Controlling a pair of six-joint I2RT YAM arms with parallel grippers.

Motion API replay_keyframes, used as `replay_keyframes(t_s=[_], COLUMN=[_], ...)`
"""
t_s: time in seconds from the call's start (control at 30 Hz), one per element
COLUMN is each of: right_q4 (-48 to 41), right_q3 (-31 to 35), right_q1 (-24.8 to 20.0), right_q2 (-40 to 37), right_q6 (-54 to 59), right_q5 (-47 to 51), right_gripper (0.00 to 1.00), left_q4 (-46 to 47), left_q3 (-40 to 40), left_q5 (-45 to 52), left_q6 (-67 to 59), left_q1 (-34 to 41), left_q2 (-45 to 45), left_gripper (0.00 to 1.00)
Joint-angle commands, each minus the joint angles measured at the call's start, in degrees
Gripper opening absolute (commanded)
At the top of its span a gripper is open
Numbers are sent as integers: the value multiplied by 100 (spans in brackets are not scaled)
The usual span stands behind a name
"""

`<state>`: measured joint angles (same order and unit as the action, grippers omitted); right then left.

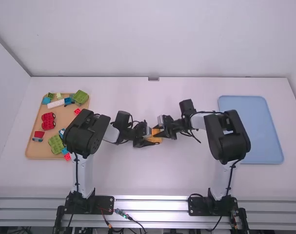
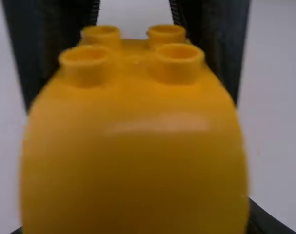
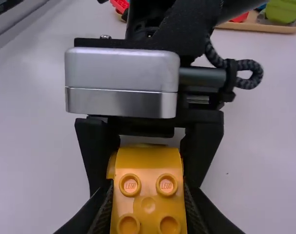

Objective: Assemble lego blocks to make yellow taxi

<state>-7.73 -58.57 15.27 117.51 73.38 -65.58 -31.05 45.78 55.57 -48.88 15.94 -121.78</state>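
Plainly, block sits between our arms, near mid-table, left claw and right claw both clamped on it. Step looks like handover or regrip, we judge: hold both wrists steady, ease one claw off only once other grips firmly, back straight out so block doesn't twist. Block: glossy orange-yellow, smooth hump toward left claw, four round studs toward right. Farther out: brick tray, blue tray.

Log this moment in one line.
left hand: gripping yellow lego | right hand: gripping same piece | place: mid-table | tan tray: red blocks, green blocks
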Motion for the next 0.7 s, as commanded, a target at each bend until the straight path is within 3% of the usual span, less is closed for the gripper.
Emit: replay_keyframes(t_s=[0.0,0.43,0.67], right_q4=[-4,48,826], right_q3=[90,133,219], right_q1=[4,11,186], right_q2=[46,46,183], right_q6=[-162,-179,-1049], right_q5=[-22,129,284], right_gripper=[1,0,0], left_q4=[127,-295,-343], left_q3=[-28,-258,-304], left_q5=[-576,-574,-574], left_q6=[-155,-157,-153], left_q1=[-11,-9,-9], left_q2=[-221,-221,-221], left_gripper=[2,2,2])
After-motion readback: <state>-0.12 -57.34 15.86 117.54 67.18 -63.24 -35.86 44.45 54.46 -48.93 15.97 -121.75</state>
